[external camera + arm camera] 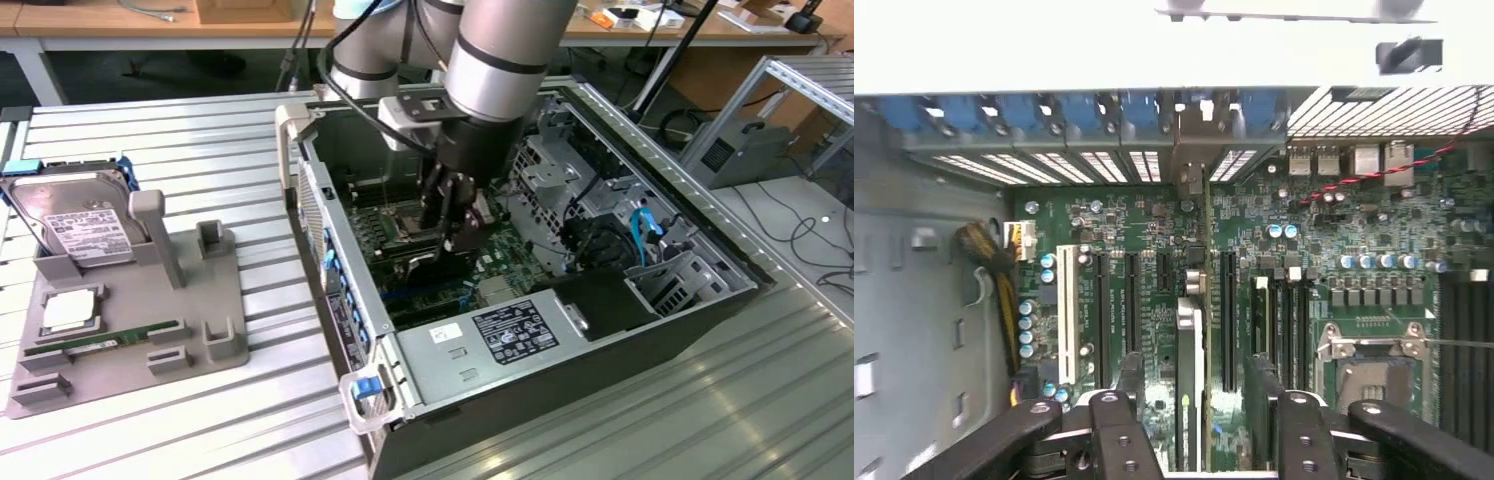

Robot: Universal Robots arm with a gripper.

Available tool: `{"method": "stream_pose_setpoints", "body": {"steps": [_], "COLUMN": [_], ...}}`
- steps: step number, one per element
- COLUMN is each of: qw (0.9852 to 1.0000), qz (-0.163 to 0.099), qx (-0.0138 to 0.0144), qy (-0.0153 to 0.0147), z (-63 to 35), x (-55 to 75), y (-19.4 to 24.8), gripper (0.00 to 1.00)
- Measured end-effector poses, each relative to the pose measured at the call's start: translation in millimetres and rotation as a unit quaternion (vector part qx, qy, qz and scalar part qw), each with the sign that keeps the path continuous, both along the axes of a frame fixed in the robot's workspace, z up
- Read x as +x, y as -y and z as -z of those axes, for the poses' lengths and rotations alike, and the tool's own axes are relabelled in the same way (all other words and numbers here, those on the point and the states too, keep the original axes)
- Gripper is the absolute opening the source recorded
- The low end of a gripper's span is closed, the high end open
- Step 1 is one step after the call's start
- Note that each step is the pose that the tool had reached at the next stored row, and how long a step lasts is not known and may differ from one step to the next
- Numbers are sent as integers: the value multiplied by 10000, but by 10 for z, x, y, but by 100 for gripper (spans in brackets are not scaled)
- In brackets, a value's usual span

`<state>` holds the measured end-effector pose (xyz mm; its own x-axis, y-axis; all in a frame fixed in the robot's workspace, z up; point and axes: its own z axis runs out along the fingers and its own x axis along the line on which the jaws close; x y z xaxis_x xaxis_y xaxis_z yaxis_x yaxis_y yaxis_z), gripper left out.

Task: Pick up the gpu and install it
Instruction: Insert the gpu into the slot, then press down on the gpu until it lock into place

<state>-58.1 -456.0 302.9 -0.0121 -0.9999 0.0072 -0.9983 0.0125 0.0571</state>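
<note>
The gpu (1191, 345) stands on edge in a slot of the green motherboard (1304, 250), and its silver bracket (1192, 180) meets the slotted rear wall of the case. My gripper (1194, 400) straddles the card from above, open. Each of the black fingers (1131, 378) keeps a small gap from a face of the card, so nothing is held. In the exterior view the gripper (447, 225) reaches down into the open computer case (334, 290), above the dark card (430, 265).
A grey holder (187, 300) at the exterior view's left carries a silver hard drive (83, 228), a green memory stick (114, 338) and a square chip (67, 312). Inside the case are the CPU socket (1374, 360), a power supply (514, 330) and blue cables (643, 235).
</note>
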Motion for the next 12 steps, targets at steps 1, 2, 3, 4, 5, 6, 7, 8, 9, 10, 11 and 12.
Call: {"method": "stream_pose_setpoints", "body": {"steps": [1, 2, 3, 4, 5, 6, 7, 8, 9, 10, 11, 12], "qw": [10000, 10000, 10000, 10000, 10000, 10000, 10000, 10000, 10000, 10000, 10000, 10000], "qz": [0, 0, 0, -1, 0, 1, 0, -3, -4, -4, -4, -4], "qx": [-20, -33, -40, -44, -47, -50, -52, -54, -54, -54, -53, -54], "qy": [0, 0, 0, 0, 1, 0, 0, 0, 0, 0, 0, 0], "z": [-58, -97, -112, -118, -120, -122, -123, -123, -124, -124, -123, -124], "x": [0, 0, 1, 3, 3, 4, 5, 5, 5, 5, 5, 5], "y": [-9, -17, -20, -22, -22, -23, -22, -22, -22, -22, -22, -22], "gripper": [53, 53, 45, 38, 32, 26, 20, 14, 11, 11, 11, 11]}}
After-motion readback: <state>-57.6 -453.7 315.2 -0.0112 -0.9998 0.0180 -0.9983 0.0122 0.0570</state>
